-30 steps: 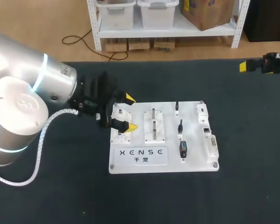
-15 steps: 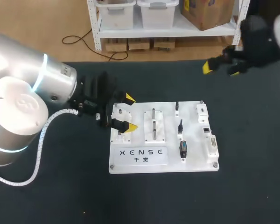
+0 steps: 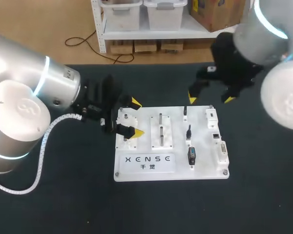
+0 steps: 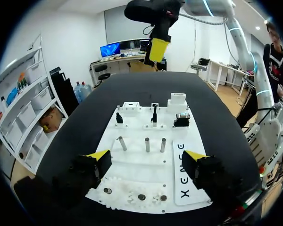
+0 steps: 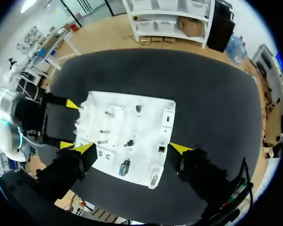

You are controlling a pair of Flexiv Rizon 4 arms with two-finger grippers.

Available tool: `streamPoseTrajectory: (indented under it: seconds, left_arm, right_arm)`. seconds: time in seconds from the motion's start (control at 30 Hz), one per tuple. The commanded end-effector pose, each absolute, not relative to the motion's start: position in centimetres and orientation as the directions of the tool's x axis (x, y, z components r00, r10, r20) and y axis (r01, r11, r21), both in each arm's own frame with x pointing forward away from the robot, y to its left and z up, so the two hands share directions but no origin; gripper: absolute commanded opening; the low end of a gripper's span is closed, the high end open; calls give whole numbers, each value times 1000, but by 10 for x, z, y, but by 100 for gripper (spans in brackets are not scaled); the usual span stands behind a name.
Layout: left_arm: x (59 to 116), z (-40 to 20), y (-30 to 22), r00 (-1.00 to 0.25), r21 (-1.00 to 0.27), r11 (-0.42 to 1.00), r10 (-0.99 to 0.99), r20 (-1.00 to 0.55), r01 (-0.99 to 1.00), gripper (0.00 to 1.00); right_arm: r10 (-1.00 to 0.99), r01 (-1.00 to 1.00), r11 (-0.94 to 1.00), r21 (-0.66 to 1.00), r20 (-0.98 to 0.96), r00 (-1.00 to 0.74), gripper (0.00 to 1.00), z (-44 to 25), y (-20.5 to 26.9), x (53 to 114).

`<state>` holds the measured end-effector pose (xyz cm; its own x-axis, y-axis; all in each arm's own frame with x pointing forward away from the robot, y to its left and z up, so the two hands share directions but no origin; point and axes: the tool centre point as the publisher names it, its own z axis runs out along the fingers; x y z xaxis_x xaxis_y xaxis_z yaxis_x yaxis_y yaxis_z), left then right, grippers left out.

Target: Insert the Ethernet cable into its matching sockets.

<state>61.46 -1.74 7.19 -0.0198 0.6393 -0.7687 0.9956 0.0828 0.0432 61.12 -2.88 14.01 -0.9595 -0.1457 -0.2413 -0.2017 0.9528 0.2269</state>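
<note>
A white practice board (image 3: 205, 163) lies mid-table. Small black connectors stand in a row on it: one at the far edge (image 3: 185, 111), one in the middle (image 3: 188, 131), a larger one nearer (image 3: 191, 155). Which is the Ethernet plug I cannot tell. White sockets (image 3: 216, 135) line the board's right edge. My left gripper (image 3: 136, 117) stands open at the board's left end, its fingers straddling the gear posts (image 4: 141, 197). My right gripper (image 3: 210, 99) hangs open and empty high over the board's far right edge, with the board (image 5: 146, 127) well below its fingers.
Three metal pegs (image 4: 146, 144) rise from the board's middle, ahead of my left gripper (image 4: 146, 160). A printed label (image 3: 146, 162) covers the near left corner. Dark table cloth surrounds the board on all sides. My right gripper (image 4: 159, 47) shows beyond the board's far end.
My right arm has swung in from the far right edge of the table to above the board's far right side, still open. The left arm has not moved.
</note>
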Motion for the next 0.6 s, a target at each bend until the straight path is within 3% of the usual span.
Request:
streamPoseTrajectory:
  seconds: [0.03, 0.6]
  left_arm:
    - [615, 72, -18, -21, 43, 84, 642, -766, 996, 100]
    - [615, 72, -18, -21, 43, 84, 642, -766, 996, 100]
  right_arm:
    - [-144, -148, 989, 3, -212, -967, 100, 125, -20, 610]
    - [-141, -142, 990, -5, -140, -980, 100, 58, 1, 607]
